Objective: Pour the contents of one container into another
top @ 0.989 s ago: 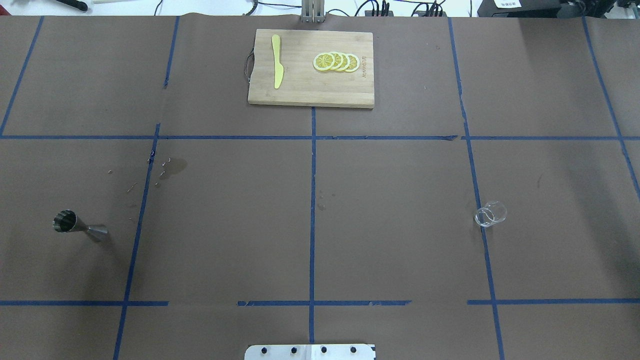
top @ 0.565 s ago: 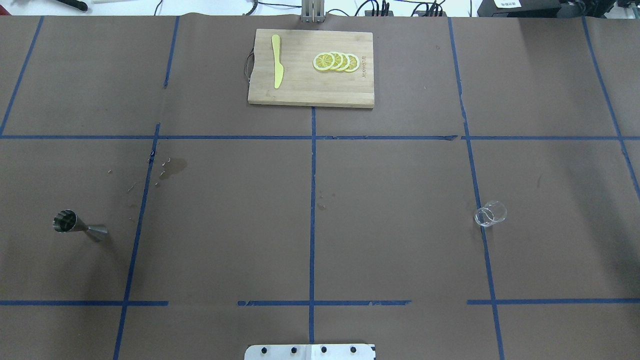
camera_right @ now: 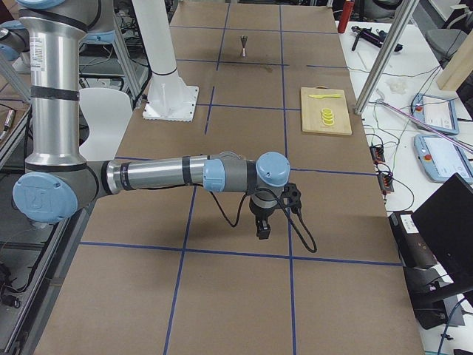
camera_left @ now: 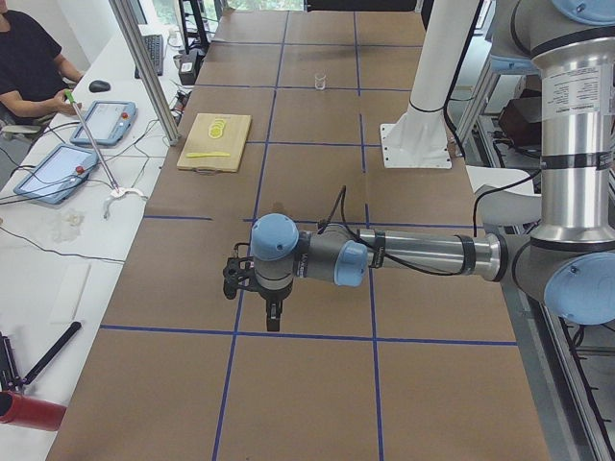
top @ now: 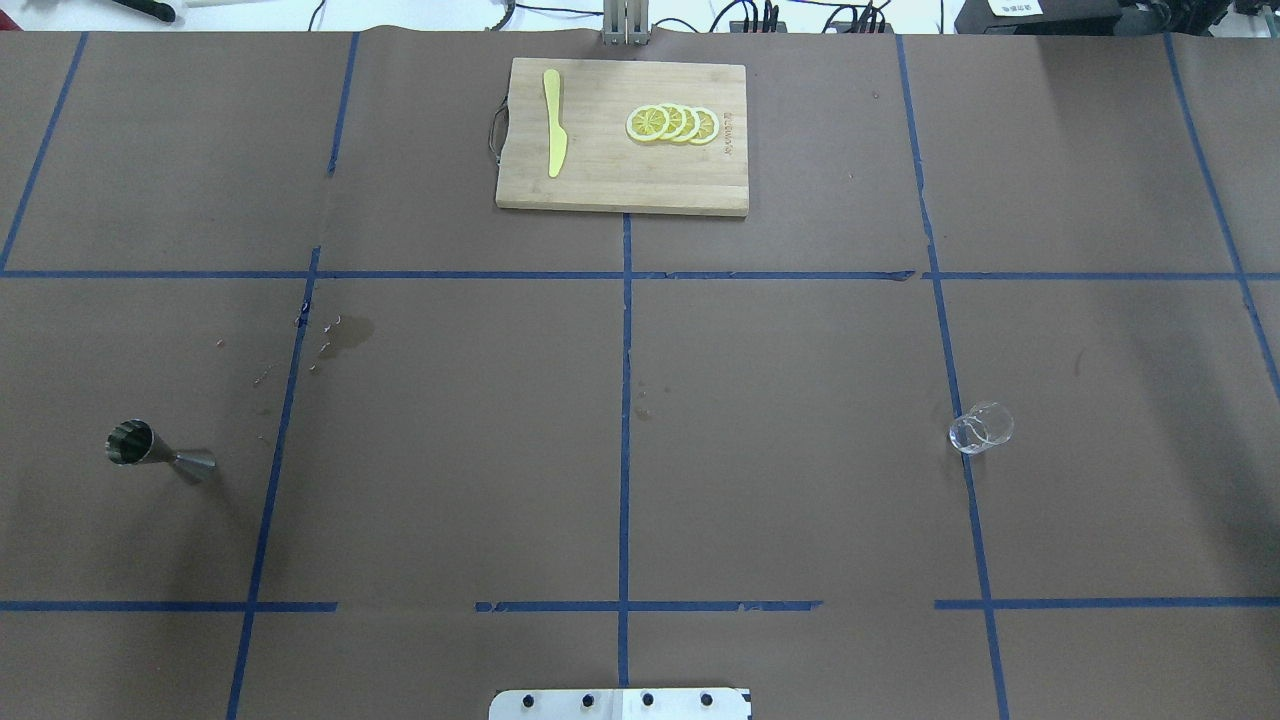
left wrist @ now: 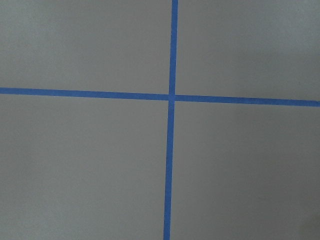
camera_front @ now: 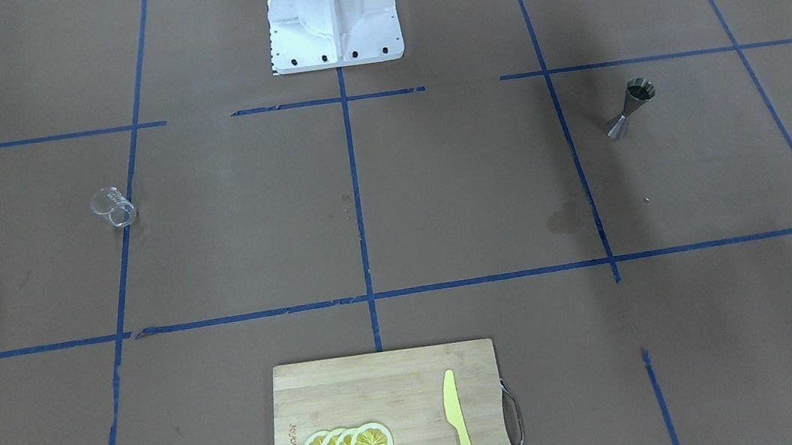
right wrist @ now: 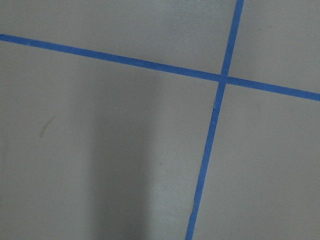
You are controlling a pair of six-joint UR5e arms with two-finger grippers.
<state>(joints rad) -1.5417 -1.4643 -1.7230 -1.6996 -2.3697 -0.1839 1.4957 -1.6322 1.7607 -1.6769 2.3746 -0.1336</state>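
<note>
my left claw (camera_left: 273, 315), my right claw (camera_right: 262, 228) over taped brown paper (top: 800, 400), spread or pressed i cannot tell, smooth glass cup (top: 981, 427) and hourglass steel jigger (top: 160, 452) well apart, wooden board (top: 600, 180) beyond

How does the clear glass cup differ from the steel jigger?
The small clear cylindrical glass cup is see-through; the silver-grey steel hourglass jigger is opaque. The cup has straight sides; the jigger narrows to a waist. The cup stands on the robot's right at a blue tape line; the jigger on its left, off the lines. Both stand upright on the brown table.
</note>
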